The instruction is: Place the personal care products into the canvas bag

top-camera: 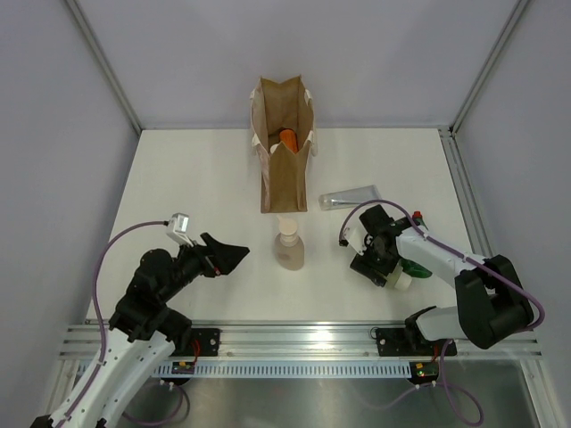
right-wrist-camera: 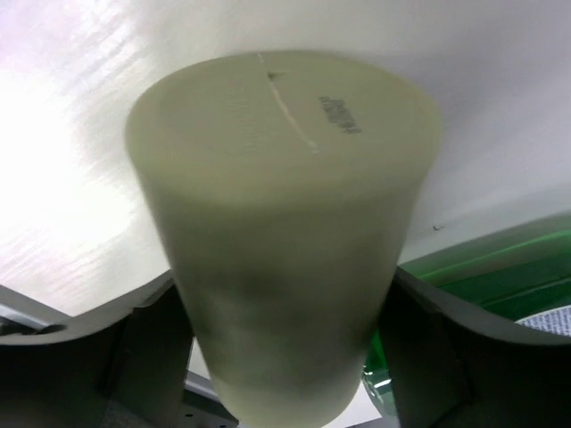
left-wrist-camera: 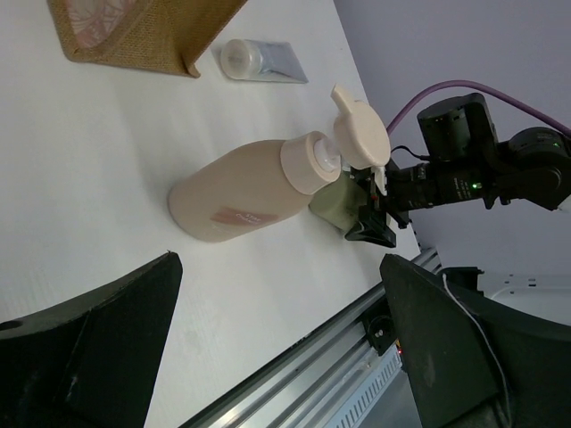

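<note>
Left end effector (top-camera: 234,256) spread wide, right end effector (top-camera: 382,267) clamped on pale green bottle (right-wrist-camera: 285,232)

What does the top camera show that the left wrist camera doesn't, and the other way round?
Only top: the orange bottle inside the bag, and the dark green bottle on the table. Clearer in left wrist: the pale green bottle clamped in the right fingers, largely hidden from above. Both: the bag, the beige bottle standing upright, and the silver tube.
</note>
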